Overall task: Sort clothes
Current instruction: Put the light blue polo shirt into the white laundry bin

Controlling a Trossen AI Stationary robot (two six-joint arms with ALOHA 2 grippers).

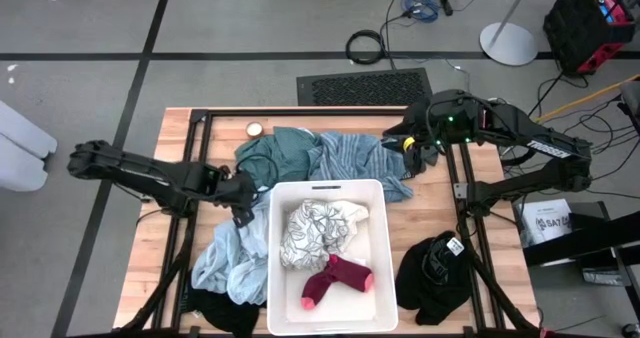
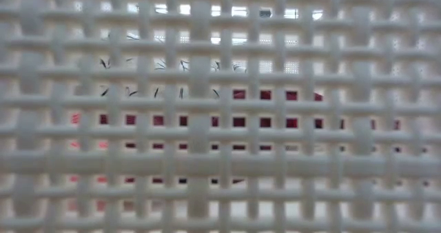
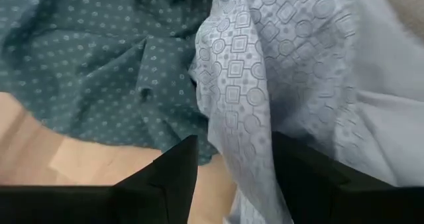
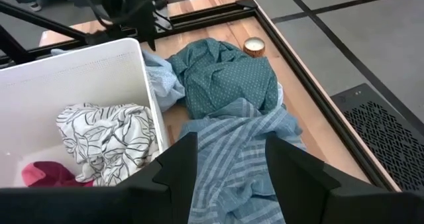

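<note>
At the left, the left gripper (image 1: 243, 191) is low over the table, just beside the left wall of the white bin (image 1: 385, 248). Its fingers (image 3: 173, 174) stand apart, and a fold of the light blue patterned shirt (image 1: 228, 258) lies between them, though I cannot tell if they press it. This shirt lies along the bin's left side, with a black garment (image 1: 222, 313) at its near end. The teal dotted shirt (image 1: 283, 150) lies on the far side of the bin, touching the blue-white striped garment (image 1: 360, 160) to its right. A small round tin (image 1: 255, 129) stands at the table's far edge. Inside the bin are a white cloth with black lines (image 1: 315, 228) and a magenta sock (image 1: 337, 279). The right gripper (image 1: 410, 146) is above the striped garment, fingers (image 4: 177, 164) apart with the cloth far below them. A dark garment (image 1: 436, 274) lies right of the bin.
</note>
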